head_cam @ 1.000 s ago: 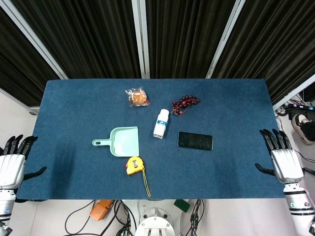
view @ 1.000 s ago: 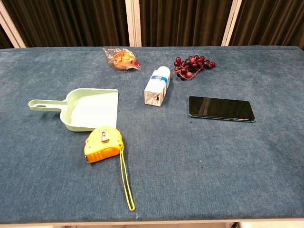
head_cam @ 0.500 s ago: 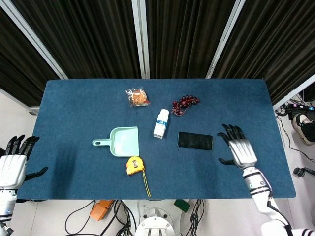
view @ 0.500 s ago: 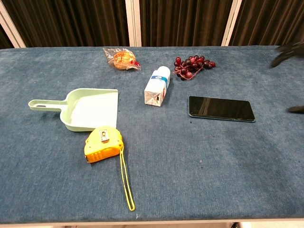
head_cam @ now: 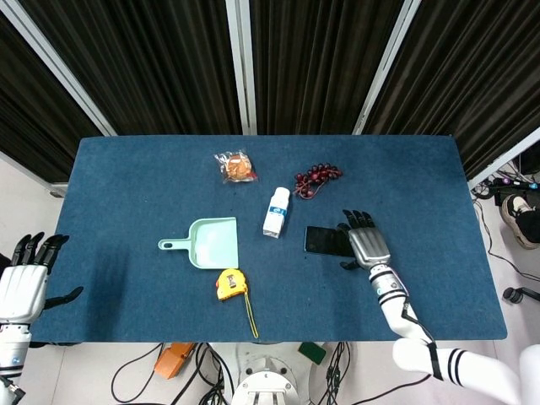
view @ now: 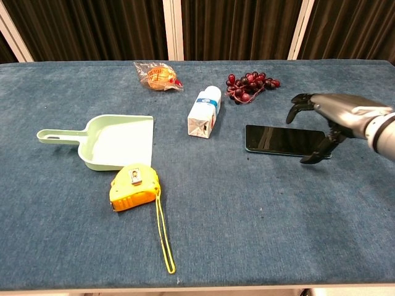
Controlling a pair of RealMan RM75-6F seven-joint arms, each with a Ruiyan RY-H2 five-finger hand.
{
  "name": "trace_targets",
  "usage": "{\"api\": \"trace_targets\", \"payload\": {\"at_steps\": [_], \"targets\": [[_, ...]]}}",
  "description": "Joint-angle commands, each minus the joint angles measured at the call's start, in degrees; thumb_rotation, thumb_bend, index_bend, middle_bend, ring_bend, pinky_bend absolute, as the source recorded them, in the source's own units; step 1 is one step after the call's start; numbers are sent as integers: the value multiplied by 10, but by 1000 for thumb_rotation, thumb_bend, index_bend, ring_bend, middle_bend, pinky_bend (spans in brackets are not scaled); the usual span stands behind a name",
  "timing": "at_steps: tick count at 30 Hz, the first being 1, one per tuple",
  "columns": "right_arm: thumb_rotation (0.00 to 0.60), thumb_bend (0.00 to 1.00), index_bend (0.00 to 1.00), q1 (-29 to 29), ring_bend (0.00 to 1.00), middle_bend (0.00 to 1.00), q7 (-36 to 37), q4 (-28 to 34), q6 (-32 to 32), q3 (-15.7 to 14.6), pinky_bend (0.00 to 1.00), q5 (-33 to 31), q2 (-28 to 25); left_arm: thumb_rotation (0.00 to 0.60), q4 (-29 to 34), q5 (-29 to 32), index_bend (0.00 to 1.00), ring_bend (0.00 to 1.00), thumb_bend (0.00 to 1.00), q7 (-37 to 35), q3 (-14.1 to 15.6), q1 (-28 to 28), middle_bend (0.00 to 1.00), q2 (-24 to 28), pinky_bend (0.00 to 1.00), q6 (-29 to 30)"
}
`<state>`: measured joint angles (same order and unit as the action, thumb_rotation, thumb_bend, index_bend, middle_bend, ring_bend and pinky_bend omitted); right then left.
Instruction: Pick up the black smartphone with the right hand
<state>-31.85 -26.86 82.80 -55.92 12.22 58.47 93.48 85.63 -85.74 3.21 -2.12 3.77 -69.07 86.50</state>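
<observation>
The black smartphone (head_cam: 325,241) (view: 281,140) lies flat on the blue table, right of centre. My right hand (head_cam: 363,244) (view: 330,114) hovers over the phone's right end with its fingers spread and arched downward, holding nothing. In the chest view a fingertip (view: 307,160) hangs near the phone's front right corner; contact cannot be told. My left hand (head_cam: 24,285) stays off the table's left edge, fingers apart and empty; the chest view does not show it.
A small white bottle (head_cam: 276,212) (view: 204,115) lies just left of the phone. Dark grapes (head_cam: 315,178) (view: 250,86) sit behind it. A green dustpan (head_cam: 207,243), a yellow tape measure (head_cam: 230,284) and a bagged snack (head_cam: 235,166) occupy the left half.
My right hand has swept in from the table's right edge to above the phone's right end. The phone and my left hand have stayed put.
</observation>
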Motion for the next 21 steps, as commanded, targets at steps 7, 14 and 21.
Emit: {"api": "trace_targets", "payload": {"at_steps": [7, 14, 21], "targets": [[600, 213, 397, -16, 0, 89, -4, -15, 4, -2, 55, -20, 9, 600, -6, 3, 136, 56, 86, -4, -1, 1, 128, -3, 0, -2], [600, 214, 394, -26, 0, 89, -10, -32, 7, -5, 47, -36, 17, 600, -9, 3, 136, 56, 86, -6, -1, 0, 128, -4, 0, -2], [600, 223, 406, -35, 0, 89, -9, -50, 16, -10, 35, -49, 24, 600, -10, 5, 136, 57, 87, -6, -1, -1, 128, -5, 0, -1]]}}
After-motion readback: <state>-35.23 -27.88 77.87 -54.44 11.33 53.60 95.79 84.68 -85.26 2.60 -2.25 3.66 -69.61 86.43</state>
